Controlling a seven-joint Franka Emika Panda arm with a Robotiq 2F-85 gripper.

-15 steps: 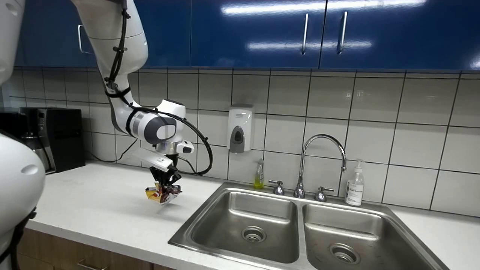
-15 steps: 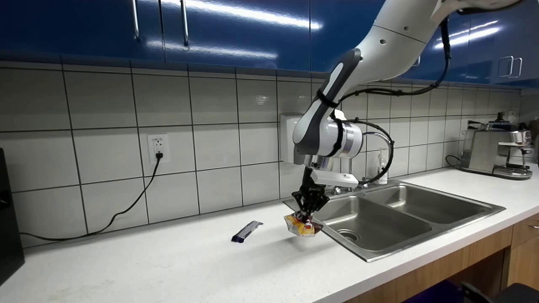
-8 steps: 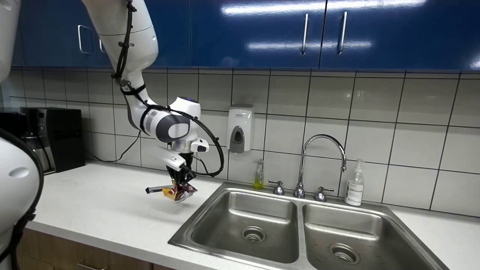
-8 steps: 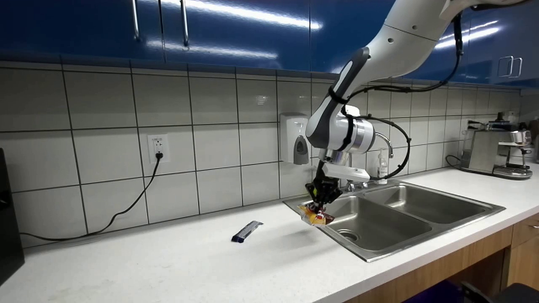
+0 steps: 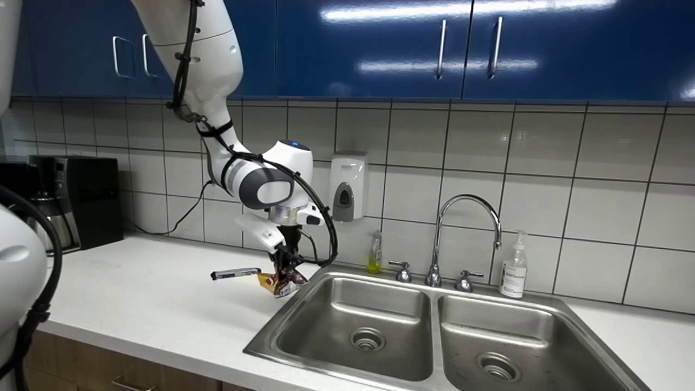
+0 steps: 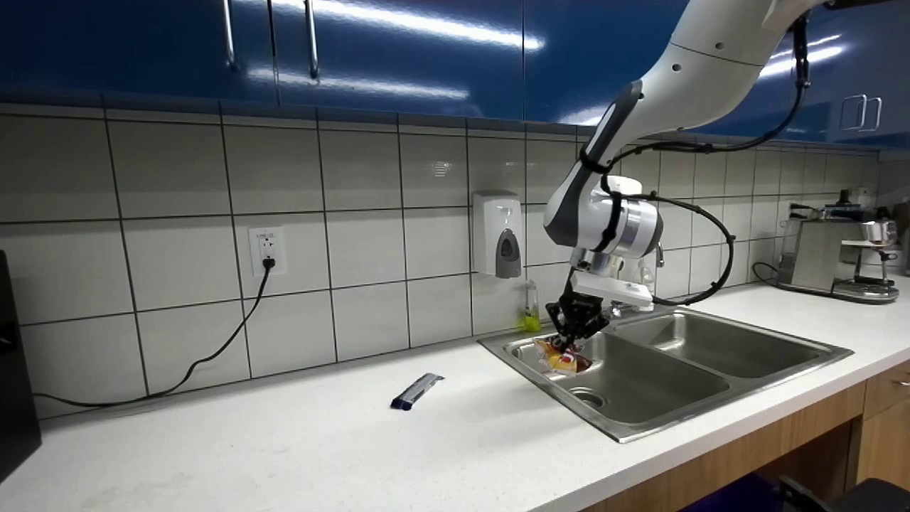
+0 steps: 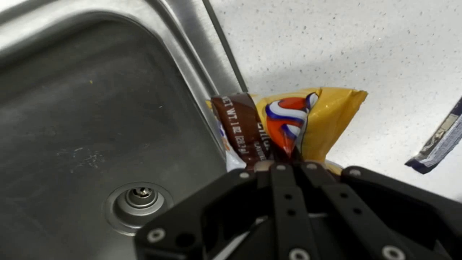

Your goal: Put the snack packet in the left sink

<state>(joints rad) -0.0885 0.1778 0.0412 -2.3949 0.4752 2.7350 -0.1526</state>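
The snack packet is crumpled, yellow and brown with a red-orange logo. It shows in both exterior views (image 5: 267,282) (image 6: 557,359) and in the wrist view (image 7: 321,119). My gripper (image 5: 284,270) (image 6: 566,344) (image 7: 287,157) is shut on the packet's middle and hides part of it. It points down and holds the packet above the counter, by the near-side rim of the left sink. The left sink, a steel basin with a round drain, shows in both exterior views (image 5: 326,347) (image 6: 654,387). In the wrist view the left sink (image 7: 90,119) lies left of the packet.
A thin dark stick-like wrapper (image 5: 236,273) (image 6: 417,391) (image 7: 438,141) lies on the white counter. The right basin (image 5: 532,347), a tall curved faucet (image 5: 437,239), a yellow soap bottle (image 5: 375,254) and a pump bottle (image 5: 514,271) are beyond. A wall dispenser (image 5: 348,187) hangs behind.
My arm has carried the packet across the counter toward the left sink, from over the counter to the sink's rim. The dark wrapper has come into sight behind it. The grip is unchanged.
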